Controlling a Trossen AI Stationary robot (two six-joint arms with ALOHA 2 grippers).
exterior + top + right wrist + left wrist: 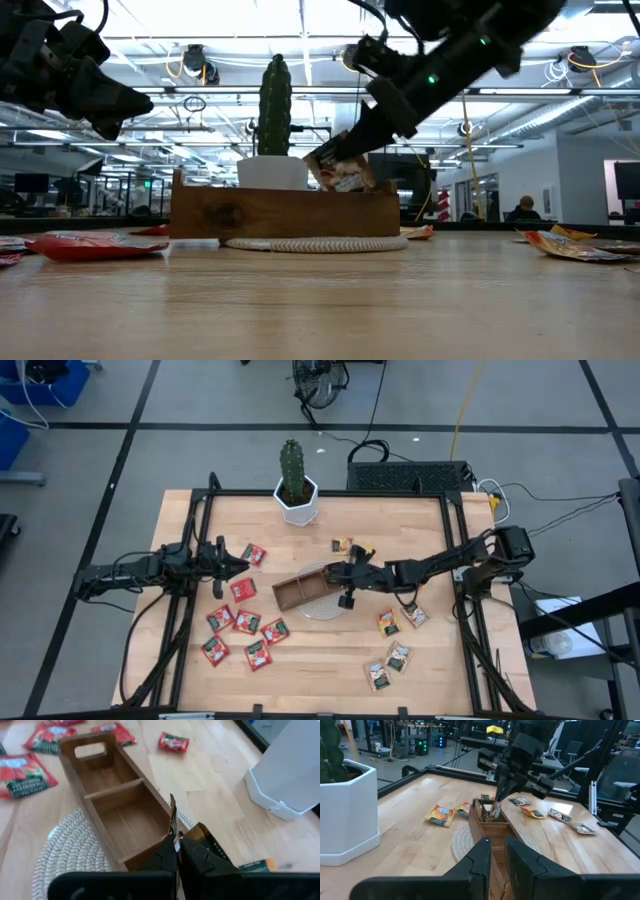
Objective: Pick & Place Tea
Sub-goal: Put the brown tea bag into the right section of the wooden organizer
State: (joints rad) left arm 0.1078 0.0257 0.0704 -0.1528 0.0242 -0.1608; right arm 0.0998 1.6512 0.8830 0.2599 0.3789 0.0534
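Pale wooden table [320, 660], lab behind: right gripper [343, 572] pinches a tea sachet [340, 172] over the tray [300, 589]; left gripper [243, 563], nearly closed and empty, hovers beside the tray.

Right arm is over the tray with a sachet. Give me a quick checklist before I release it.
1. Right pincer shut on the tea sachet: ok.
2. Sachet above the wooden tray, at its near end: ok.
3. Compartments below free of sachets: no, one is already in the end compartment.
4. Tray sitting on the woven mat: ok.
5. Left pincer clear of the tray, over the red sachets: ok.
6. Sachet fully inside the tray walls: cannot tell.
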